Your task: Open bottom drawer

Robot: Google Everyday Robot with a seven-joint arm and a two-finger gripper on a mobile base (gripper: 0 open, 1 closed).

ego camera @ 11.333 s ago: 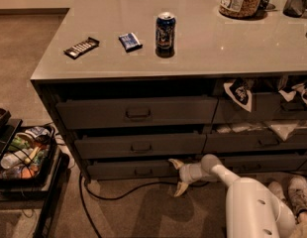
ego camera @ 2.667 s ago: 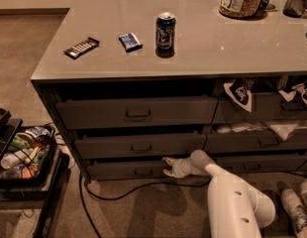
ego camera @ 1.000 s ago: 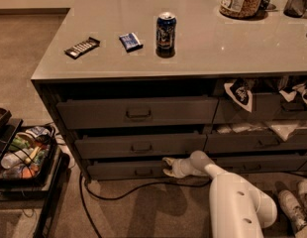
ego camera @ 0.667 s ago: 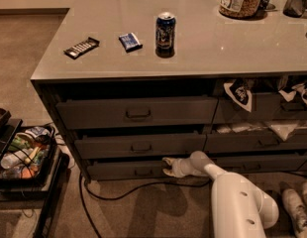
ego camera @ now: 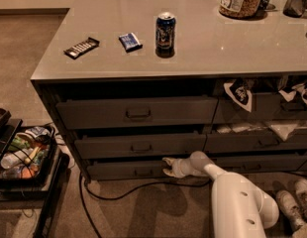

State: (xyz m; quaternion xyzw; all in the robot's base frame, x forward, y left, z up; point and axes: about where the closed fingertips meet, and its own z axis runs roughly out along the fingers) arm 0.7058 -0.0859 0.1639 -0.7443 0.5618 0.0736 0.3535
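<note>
bottom drawer: lowest front of the left stack under the worktop, at 6 o'clock of the two taller fronts. the gripper lies against this front, just at 3 o'clock of the small centre pull; whether its jaws are released or clenched cannot be told. judged risks: if it is beside the pull, not on it, a backward draw would slip off and leave the drawer shut; the floor cable at 6 o'clock could snag the arm.
</note>
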